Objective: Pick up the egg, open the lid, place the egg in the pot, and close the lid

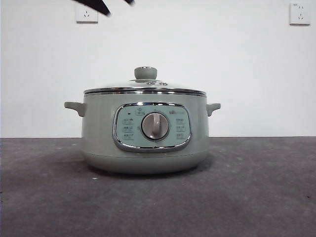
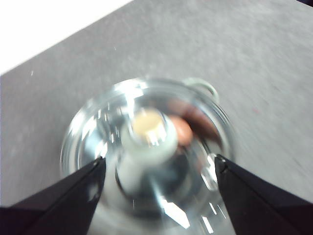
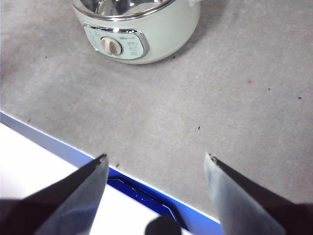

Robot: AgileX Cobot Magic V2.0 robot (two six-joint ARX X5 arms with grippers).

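Note:
The sage-green pot (image 1: 98, 143) stands in the middle of the grey table with the glass lid (image 1: 113, 87) shut on it and its green knob (image 1: 145, 73) upright. In the left wrist view, which is blurred, my left gripper (image 2: 160, 160) is open well above the pot and off to the left, not touching. The brown-orange egg (image 2: 182, 130) shows through the glass, inside the pot. My right gripper (image 3: 156, 157) is open and empty over the table's near edge, far from the pot (image 3: 161, 29).
A black arm tip (image 1: 96, 6) shows at the top edge of the front view, above and left of the pot. The table's blue front edge (image 3: 146, 193) runs under the right gripper. Two wall sockets (image 1: 87, 14) (image 1: 299, 14) sit on the white wall behind.

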